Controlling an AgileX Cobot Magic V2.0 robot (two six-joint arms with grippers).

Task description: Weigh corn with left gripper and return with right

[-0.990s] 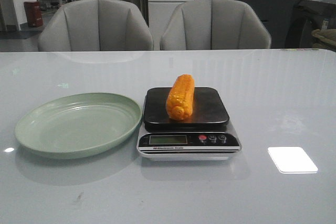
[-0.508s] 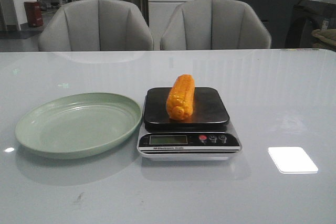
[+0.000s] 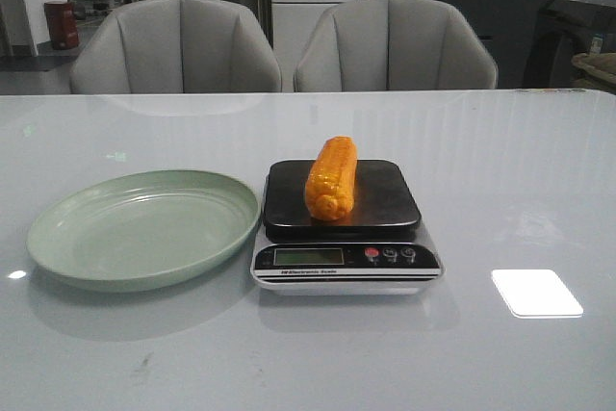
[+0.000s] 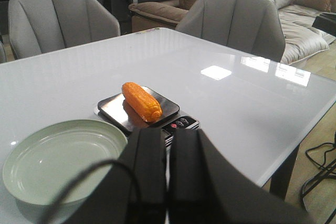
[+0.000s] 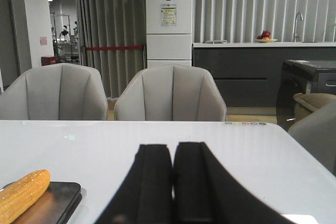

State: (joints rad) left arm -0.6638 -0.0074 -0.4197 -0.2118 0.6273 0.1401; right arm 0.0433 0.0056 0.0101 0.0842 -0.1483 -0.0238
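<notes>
The orange-yellow corn (image 3: 331, 178) lies lengthwise on the black platform of a digital scale (image 3: 385, 204), in the middle of the table. The left wrist view shows the same corn (image 4: 142, 101) on the scale (image 4: 168, 107), well beyond my left gripper (image 4: 168, 132), which is shut and holds nothing. My right gripper (image 5: 174, 146) is shut and empty too, held back from the scale, with the corn (image 5: 22, 195) off to one side of it. Neither gripper appears in the front view.
A pale green plate (image 3: 142, 228) sits empty just left of the scale, nearly touching it. Two grey chairs (image 3: 178, 45) stand behind the table's far edge. A bright light patch (image 3: 535, 293) reflects on the glossy tabletop at the right.
</notes>
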